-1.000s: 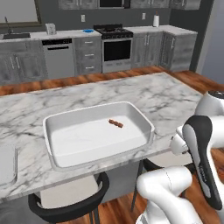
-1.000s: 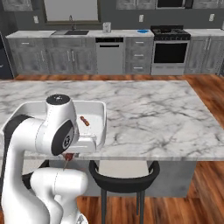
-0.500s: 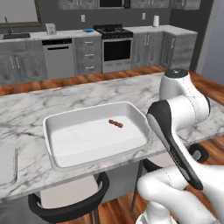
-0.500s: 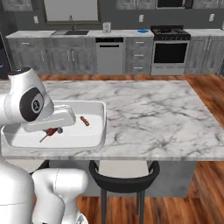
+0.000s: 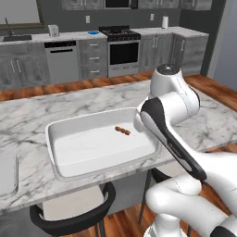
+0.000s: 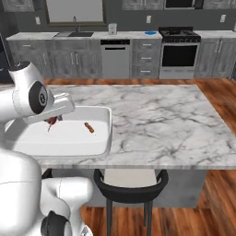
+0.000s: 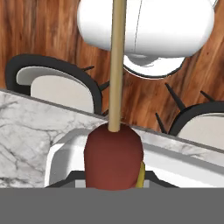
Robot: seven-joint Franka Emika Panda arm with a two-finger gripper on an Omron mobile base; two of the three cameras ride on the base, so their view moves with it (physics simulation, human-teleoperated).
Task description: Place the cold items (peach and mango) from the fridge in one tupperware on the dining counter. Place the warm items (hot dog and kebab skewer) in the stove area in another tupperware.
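Observation:
A large white tupperware [image 5: 56, 155] [image 6: 108, 134] sits on the marble dining counter [image 6: 166, 120]. The small brown hot dog [image 5: 122, 131] [image 6: 89, 127] lies inside it near its far right. My gripper [image 6: 52, 120] hangs over the tupperware's left part in the right base view, shut on the kebab skewer [image 6: 50, 122]. Up close in the hand view, the kebab skewer's dark red meat [image 7: 113, 157] is over the tupperware's rim [image 7: 175, 159] and its wooden stick points away past the counter edge. My arm [image 5: 166, 125] hides the gripper in the left base view.
A second white tupperware [image 5: 5, 173] lies at the counter's left edge. Black stools [image 5: 69, 215] [image 6: 131, 182] stand under the near side. Stove [image 5: 120, 46], dishwasher [image 6: 115, 57] and sink [image 6: 76, 33] line the back wall. Bare marble spreads to the right.
My arm has swung up from below the counter edge and over the tupperware, bringing the kebab skewer with it. The hot dog has stayed put.

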